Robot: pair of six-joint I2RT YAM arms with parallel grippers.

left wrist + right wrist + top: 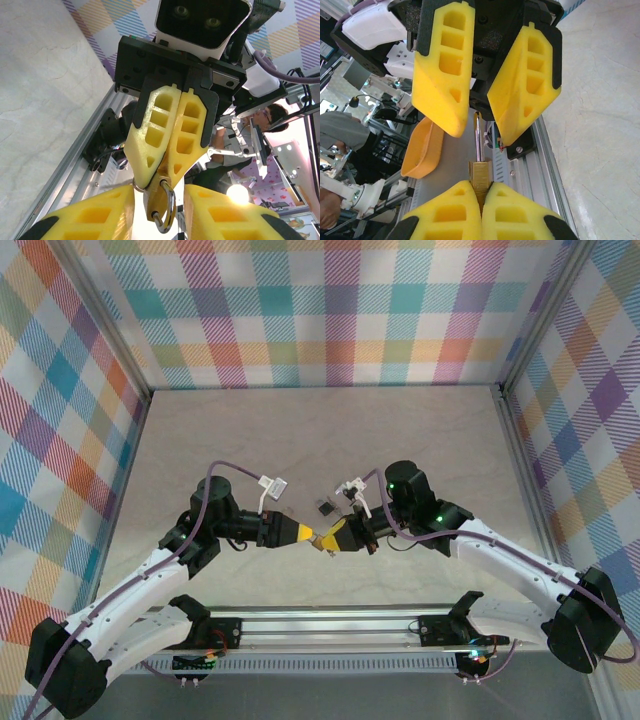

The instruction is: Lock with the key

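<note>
Starting at your left gripper [481,127], note that its jaws stand apart in the upper half of the right wrist frame. There is a gap on either side of what lies between them, and nothing is pinched.

That thing is the shackle [477,135] of the padlock [480,172], a thin steel loop rising straight up the middle of the frame. Below it sits the brass body, at lower centre. Your right gripper [481,192] is clamped on that body, with its two jaws pressed together around the brass.

So the lock's long axis runs tip to tip between the claws. It is vertical in the right wrist frame, and it lies left to right across the middle of the top frame, where both arms meet above the table [250,440]. The left claw is nearer to the shackle, and the right one already has the body.

The coming move turns on that line. I judge the left jaws must come together squarely across the shackle without pushing it sideways out of the right claw's hold.

As for the key, I cannot place it. A thin ring [140,187] shows beside the brass in the lower centre of the left wrist frame. A small dark item [324,506] lies on the table just above the claws in the top frame. Either may belong to it, but both are too small to tell.
</note>
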